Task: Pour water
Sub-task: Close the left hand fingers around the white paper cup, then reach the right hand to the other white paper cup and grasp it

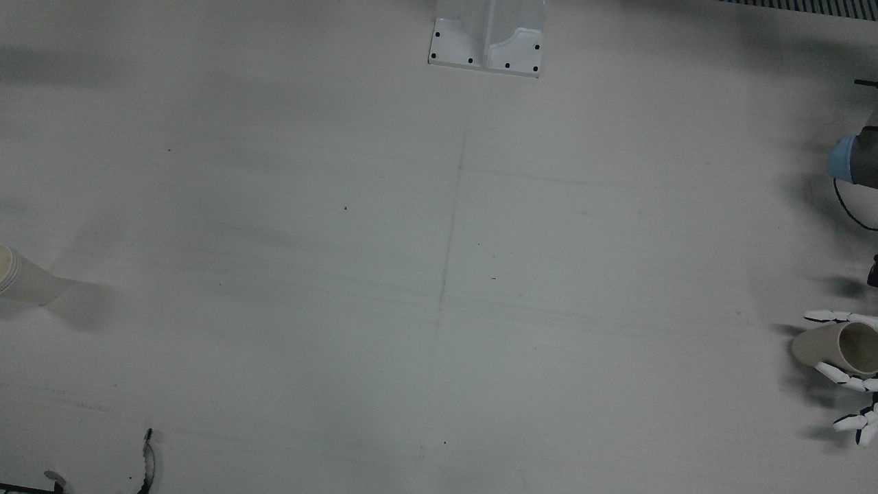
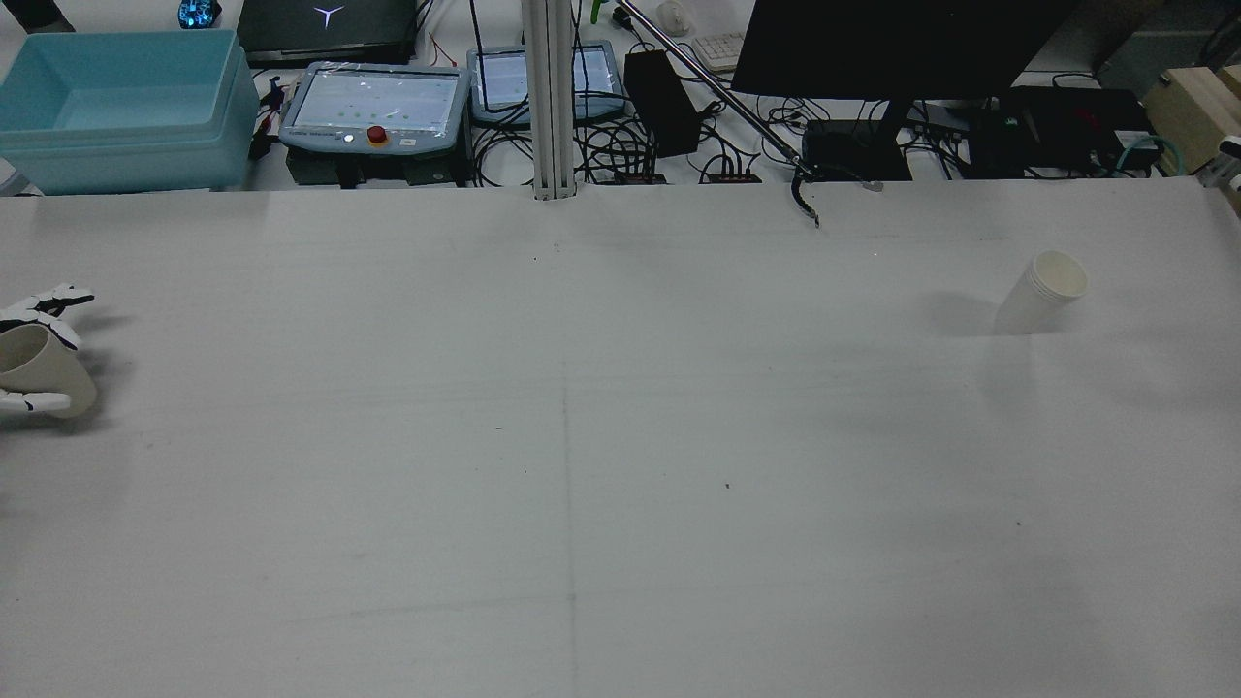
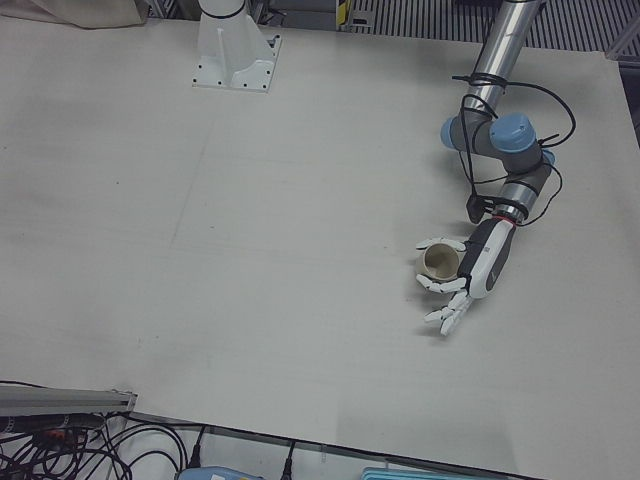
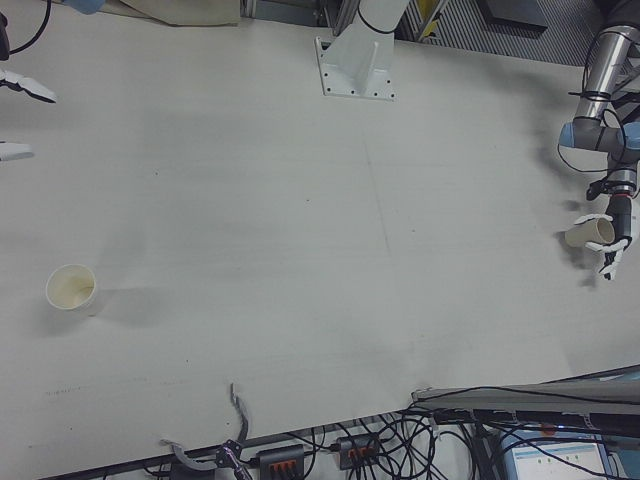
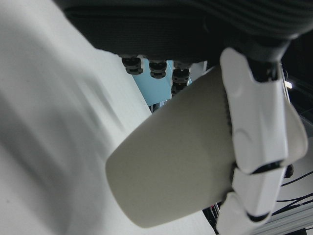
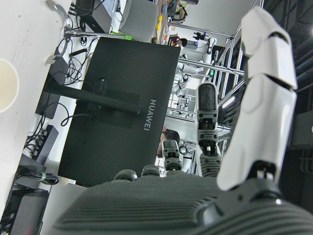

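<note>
A beige paper cup (image 3: 440,260) is in my left hand (image 3: 478,268) at the far left side of the table. Fingers lie on both sides of it, and it is tilted. It also shows in the rear view (image 2: 41,366), the front view (image 1: 830,345) and the left hand view (image 5: 190,161). A white paper cup (image 2: 1042,289) stands upright on the right half of the table, also in the right-front view (image 4: 72,287). My right hand (image 4: 22,88) is open, high and well apart from the white cup. Only its fingertips show there.
A white pedestal base (image 1: 487,42) is bolted at the robot's side of the table. Beyond the far edge are a blue bin (image 2: 116,107), teach pendants (image 2: 373,107), a monitor (image 2: 902,44) and cables. A black clamp (image 1: 147,461) sits at the operators' edge.
</note>
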